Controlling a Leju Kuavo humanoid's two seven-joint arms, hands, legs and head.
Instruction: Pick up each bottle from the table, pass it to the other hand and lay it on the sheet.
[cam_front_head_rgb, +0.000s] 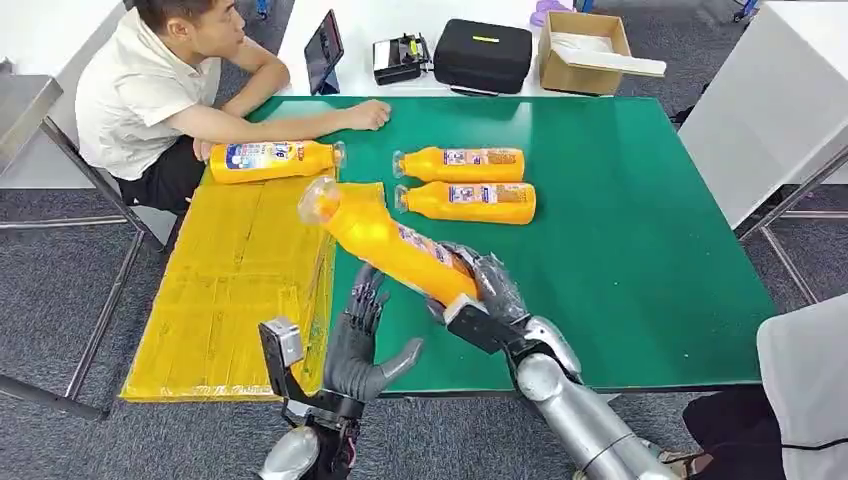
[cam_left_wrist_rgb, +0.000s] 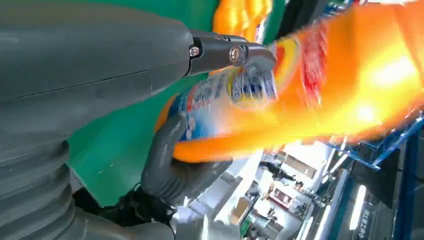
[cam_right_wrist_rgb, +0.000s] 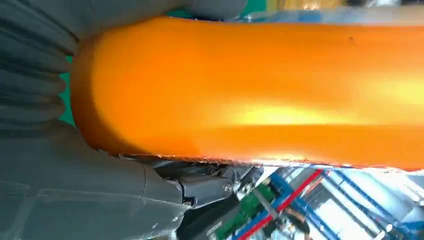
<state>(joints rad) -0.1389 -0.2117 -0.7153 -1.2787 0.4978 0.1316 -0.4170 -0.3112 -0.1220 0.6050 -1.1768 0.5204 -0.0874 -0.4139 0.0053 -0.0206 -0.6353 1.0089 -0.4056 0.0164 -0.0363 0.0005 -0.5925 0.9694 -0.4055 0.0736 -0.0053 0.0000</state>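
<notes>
My right hand (cam_front_head_rgb: 478, 285) grips an orange bottle (cam_front_head_rgb: 385, 243) by its base and holds it tilted in the air, clear cap end pointing up and away over the far part of the yellow sheet (cam_front_head_rgb: 230, 300) — the bottle's orange side shows close up in the right wrist view (cam_right_wrist_rgb: 260, 90). My left hand (cam_front_head_rgb: 362, 345) is raised just below the bottle with fingers spread and nothing in it — not touching as far as I can tell. One more bottle (cam_front_head_rgb: 270, 160) lies on the sheet's far end near a seated person's arm (cam_front_head_rgb: 290, 123), and two bottles (cam_front_head_rgb: 465, 182) lie side by side on the green table (cam_front_head_rgb: 640, 230).
</notes>
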